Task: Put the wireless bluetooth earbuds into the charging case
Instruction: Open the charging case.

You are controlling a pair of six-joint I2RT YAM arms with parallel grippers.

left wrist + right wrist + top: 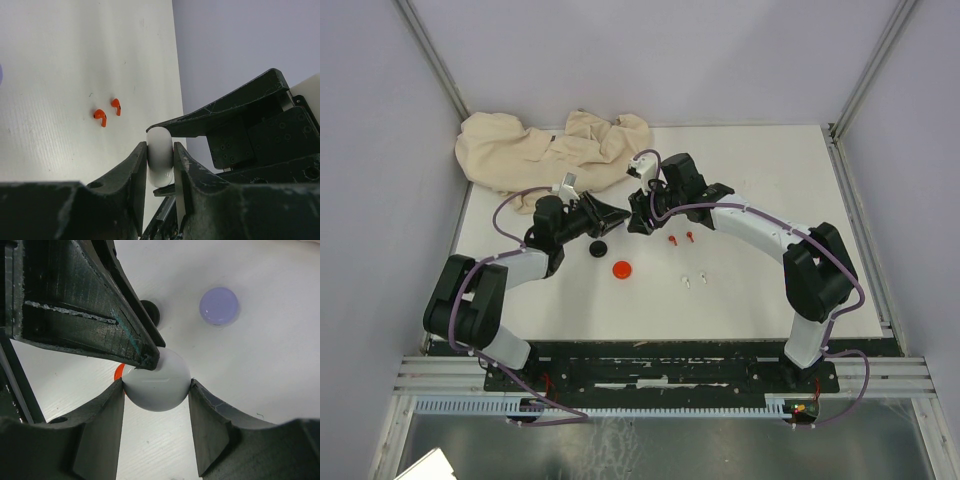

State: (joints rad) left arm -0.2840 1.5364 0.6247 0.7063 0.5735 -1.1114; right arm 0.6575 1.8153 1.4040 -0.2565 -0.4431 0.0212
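While my right fingers (210, 425) grip the white case (156, 385) across its round face, spread to its width, my left fingers (132, 175) pinch the same case edge-on across its thin sides, nearly together, and the two red earbuds (100, 117) lie loose on the table (75, 50), apart from it.

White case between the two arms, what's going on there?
Both pincers are on the white case: the right pincer grips it across its round width, the left pincer clamps its flat faces. No earbud is in hand; the red earbuds and white earbuds lie loose on the table, near the red case.
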